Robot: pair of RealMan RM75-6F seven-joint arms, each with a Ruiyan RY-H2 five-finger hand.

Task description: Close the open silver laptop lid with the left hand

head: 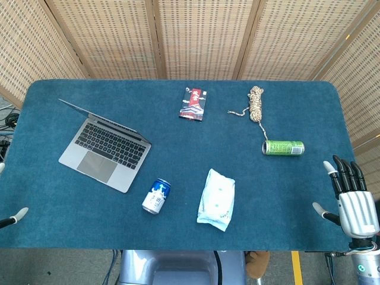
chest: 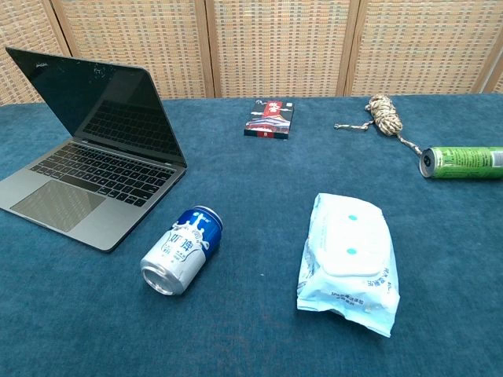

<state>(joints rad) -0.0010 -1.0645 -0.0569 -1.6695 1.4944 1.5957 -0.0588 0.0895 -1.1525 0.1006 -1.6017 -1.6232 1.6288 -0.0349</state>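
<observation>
The silver laptop lies open on the left of the blue table, its dark screen raised and leaning back, its keyboard facing me. Of my left hand only two pale fingertips show at the frame's left edge in the head view. They are spread well apart, near the table's front left corner, short of the laptop and touching nothing. My right hand hovers at the front right edge with its fingers spread and nothing in it. The chest view shows neither hand.
A blue-and-white can lies on its side just right of the laptop's front corner. A wet-wipes pack lies mid-table, a green can at right, a coiled rope and a red packet farther back.
</observation>
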